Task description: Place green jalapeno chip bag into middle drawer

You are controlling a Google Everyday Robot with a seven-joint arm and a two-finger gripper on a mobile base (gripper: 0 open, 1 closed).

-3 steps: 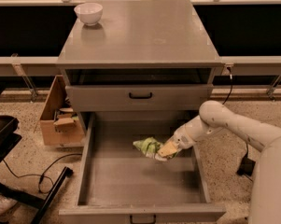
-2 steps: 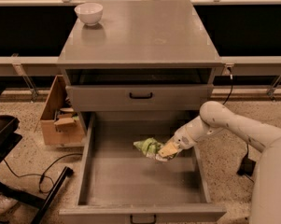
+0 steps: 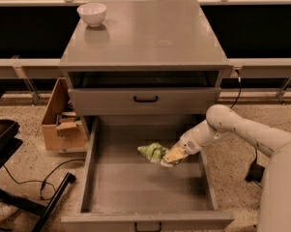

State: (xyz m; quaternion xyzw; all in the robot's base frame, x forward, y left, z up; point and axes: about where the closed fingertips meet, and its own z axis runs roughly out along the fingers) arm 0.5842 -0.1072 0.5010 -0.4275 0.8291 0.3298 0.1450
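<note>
The green jalapeno chip bag is a crumpled light-green bag inside the open middle drawer, right of centre and towards the back. My gripper reaches in over the drawer's right wall and is at the bag's right end, touching it. The bag is low in the drawer; I cannot tell whether it rests on the floor. My white arm comes in from the right.
A white bowl stands at the back left of the cabinet top. The shallower drawer above is shut. A cardboard box sits on the floor at the left, with a black chair base and cables near it.
</note>
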